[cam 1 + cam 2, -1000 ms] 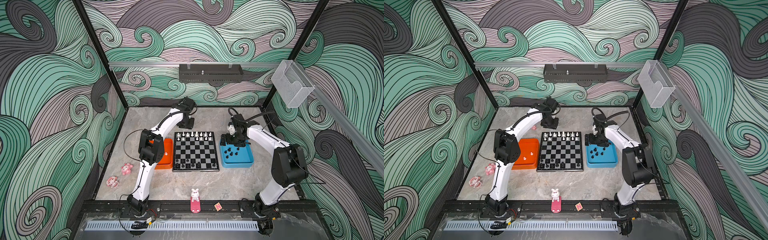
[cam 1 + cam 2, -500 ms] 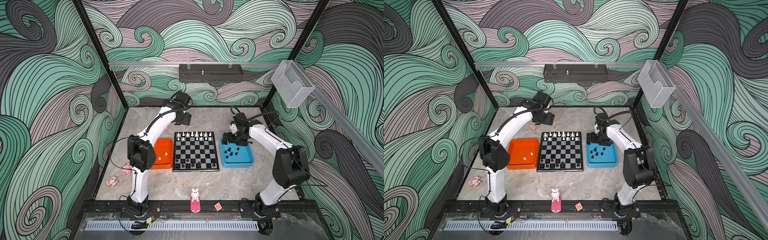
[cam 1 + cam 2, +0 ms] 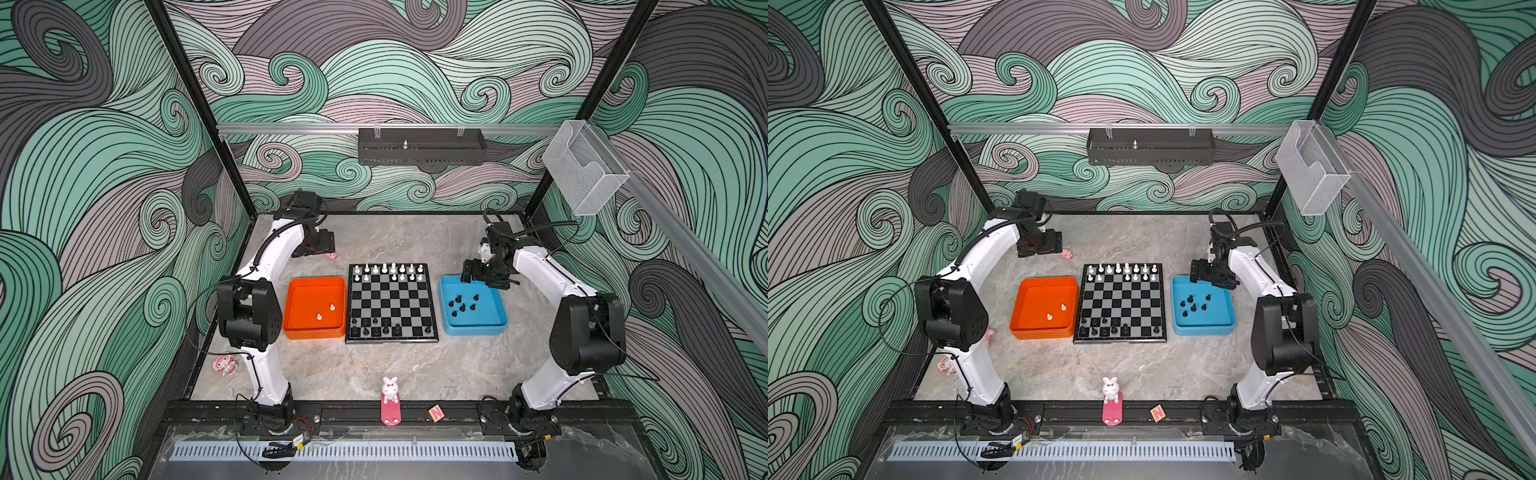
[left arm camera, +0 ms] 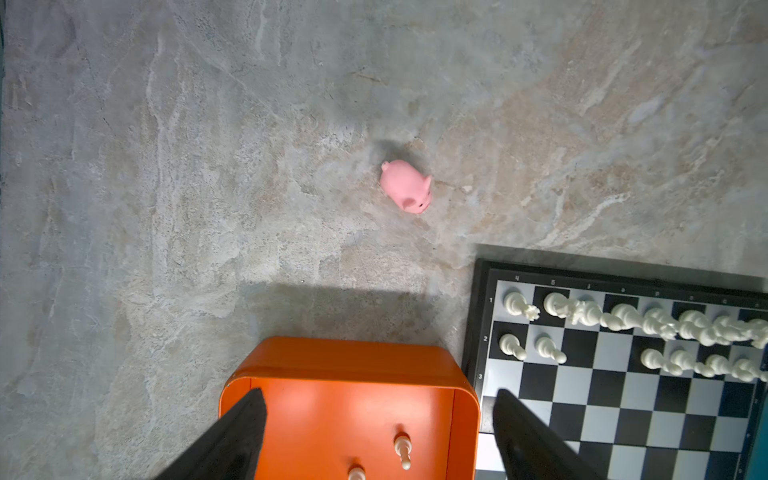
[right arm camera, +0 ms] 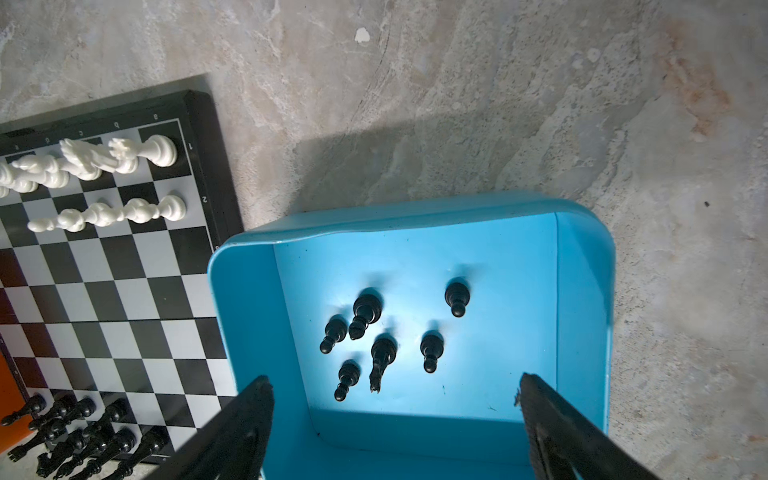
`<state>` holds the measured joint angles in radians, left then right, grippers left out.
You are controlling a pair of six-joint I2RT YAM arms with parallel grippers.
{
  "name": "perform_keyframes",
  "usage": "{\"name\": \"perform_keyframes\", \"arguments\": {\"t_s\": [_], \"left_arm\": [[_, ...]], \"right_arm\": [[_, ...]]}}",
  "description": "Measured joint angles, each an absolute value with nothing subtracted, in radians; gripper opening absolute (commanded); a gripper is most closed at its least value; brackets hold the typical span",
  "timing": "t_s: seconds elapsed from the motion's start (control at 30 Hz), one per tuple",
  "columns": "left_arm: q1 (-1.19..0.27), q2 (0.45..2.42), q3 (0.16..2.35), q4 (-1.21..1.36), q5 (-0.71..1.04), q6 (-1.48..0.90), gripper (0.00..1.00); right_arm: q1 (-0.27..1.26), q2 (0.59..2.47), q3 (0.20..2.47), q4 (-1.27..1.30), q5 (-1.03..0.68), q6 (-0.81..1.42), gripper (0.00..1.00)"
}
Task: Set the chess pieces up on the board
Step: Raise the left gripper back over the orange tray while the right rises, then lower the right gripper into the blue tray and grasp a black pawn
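Six small black plastic chessmen (image 5: pixel 365 309) stand in the blue tray (image 5: pixel 415 214) just right of the black-framed chequered board (image 3: pixel 390 300); two white ones (image 3: pixel 332 307) stand in the orange tray (image 3: pixel 316 281) left of it. Probably light, rigid, slick: pinch each slim waist. Your left end effector (image 4: pixel 378 395) and right end effector (image 5: pixel 395 378) gape empty.

The board (image 3: pixel 392 303) is square and black-framed, with black and silver-grey checks. It lies flat on the surface (image 3: pixel 374 374) between an orange tray (image 3: pixel 291 303) and a blue tray (image 3: pixel 500 320). Along its two far rows stand the white pieces (image 3: pixel 393 269), upright; the far row is full and the second row has a gap. On the two near rows stand the black pieces (image 3: pixel 376 331), with several squares bare. Two loose white pieces (image 3: pixel 331 307) stand in the orange tray. Six loose black pieces (image 5: pixel 382 349) stand close together in the blue tray.
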<state>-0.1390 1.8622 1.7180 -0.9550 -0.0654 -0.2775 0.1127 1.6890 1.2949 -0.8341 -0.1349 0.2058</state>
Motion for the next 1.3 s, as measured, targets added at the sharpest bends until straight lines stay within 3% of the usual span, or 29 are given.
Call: {"name": "perform_keyframes", "arguments": {"t_s": [0.3,0.77,1.3], "left_arm": [[-0.096,1.862,1.699,-0.935,-0.023,-0.279,0.90],[-0.085,1.862,1.689,-0.920,0.013,-0.282,0.93],[-0.079,1.863,1.688,-0.919,0.039,-0.289,0.93]], "right_arm": [[0.165,1.771,1.280,-0.821,-0.134,0.220,0.76],[0.204,1.871,1.281,-0.811,-0.131,0.245,0.45],[0.221,1.895,1.283,-0.809,-0.129,0.243,0.25]]}}
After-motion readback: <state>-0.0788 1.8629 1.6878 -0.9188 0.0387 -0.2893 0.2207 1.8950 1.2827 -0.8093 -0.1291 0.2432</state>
